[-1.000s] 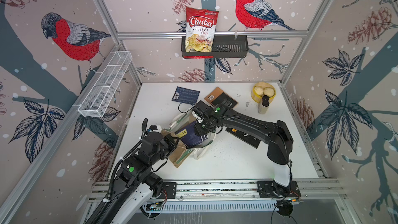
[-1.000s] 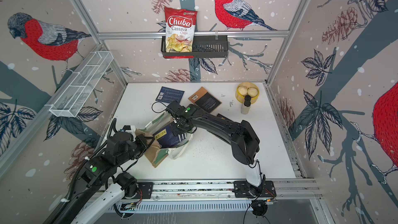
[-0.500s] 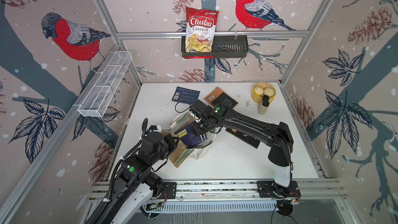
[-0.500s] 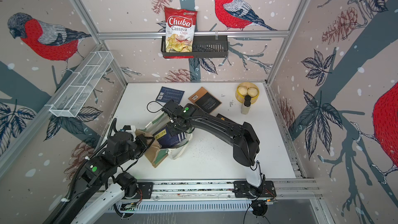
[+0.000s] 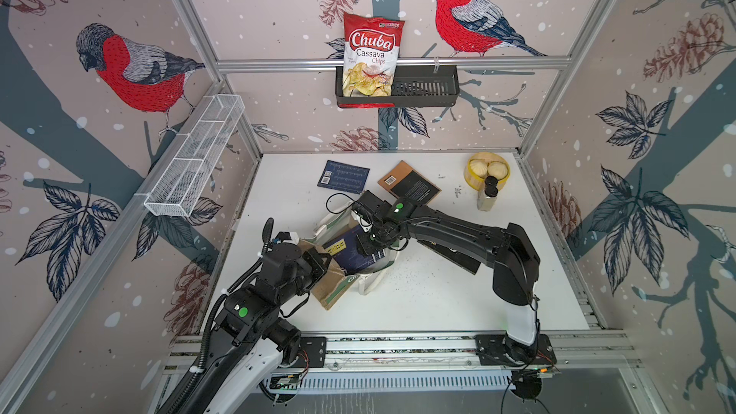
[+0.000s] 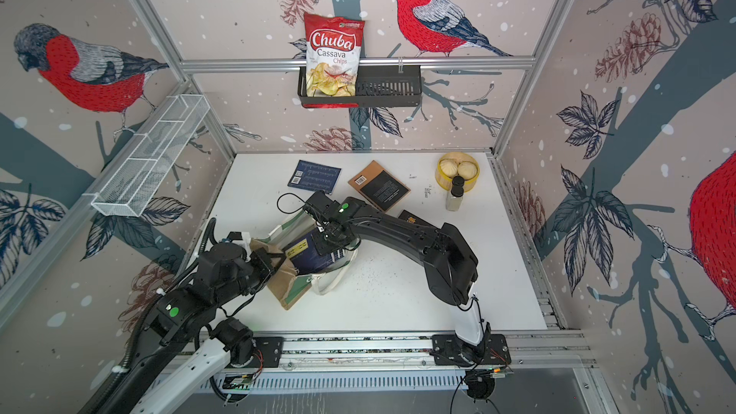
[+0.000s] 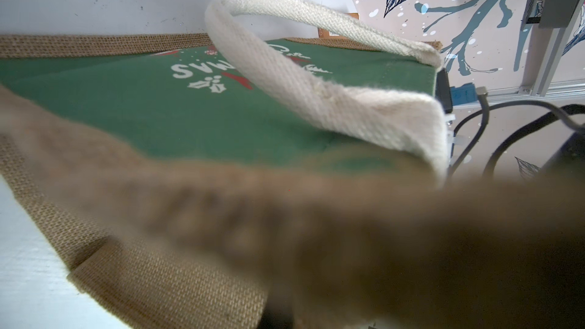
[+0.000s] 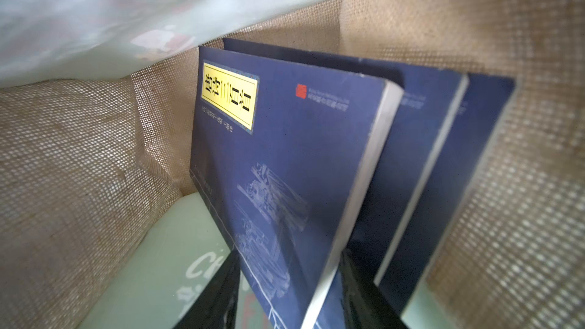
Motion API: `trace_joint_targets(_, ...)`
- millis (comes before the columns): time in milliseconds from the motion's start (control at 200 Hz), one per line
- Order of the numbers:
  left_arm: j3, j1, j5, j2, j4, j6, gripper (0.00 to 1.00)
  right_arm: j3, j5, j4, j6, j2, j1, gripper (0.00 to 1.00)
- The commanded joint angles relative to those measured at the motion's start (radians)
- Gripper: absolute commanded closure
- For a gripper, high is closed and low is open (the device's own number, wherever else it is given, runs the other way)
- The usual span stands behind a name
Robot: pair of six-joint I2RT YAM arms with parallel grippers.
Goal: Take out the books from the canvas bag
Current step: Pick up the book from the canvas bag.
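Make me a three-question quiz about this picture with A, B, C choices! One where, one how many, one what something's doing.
1. Where is the chips bag? A on the table; B in the black wall basket; C on the floor.
2. How many navy books show inside the canvas bag? A one; B three; C five.
3. The left claw is: A open in air; B out of sight; C shut on the bag's edge.
Answers: B, it stands in the basket; B, right wrist view shows three; C, it pinches the jute.

Chips bag (image 5: 372, 57) in black wall basket (image 5: 426, 87)
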Motion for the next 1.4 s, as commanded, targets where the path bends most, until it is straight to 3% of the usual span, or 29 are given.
trace_joint_targets(0,0.000,0.002,0.023,0.002,-0.034,-0.019,1.00,0.005,-0.051,0.024,-0.001,0.017,0.004,0.49)
trace_joint_targets(460,-0.005,0.001,0.025,0.007,-0.021,-0.024,1.00,-0.028,-0.187,0.172,-0.002,-0.011,0.009,0.77)
trace_joint_targets(685,0.003,0.001,0.020,0.010,-0.025,-0.024,1.00,-0.018,-0.164,0.151,-0.007,-0.011,0.006,0.94)
trace_joint_targets(1131,0.012,0.001,-0.025,0.000,-0.062,-0.024,1.00,-0.021,-0.151,0.057,0.006,-0.216,-0.096,0.98)
trace_joint_targets(1391,0.025,0.001,-0.062,0.005,-0.073,-0.030,1.00,-0.057,-0.170,-0.006,0.023,-0.387,-0.212,0.99)
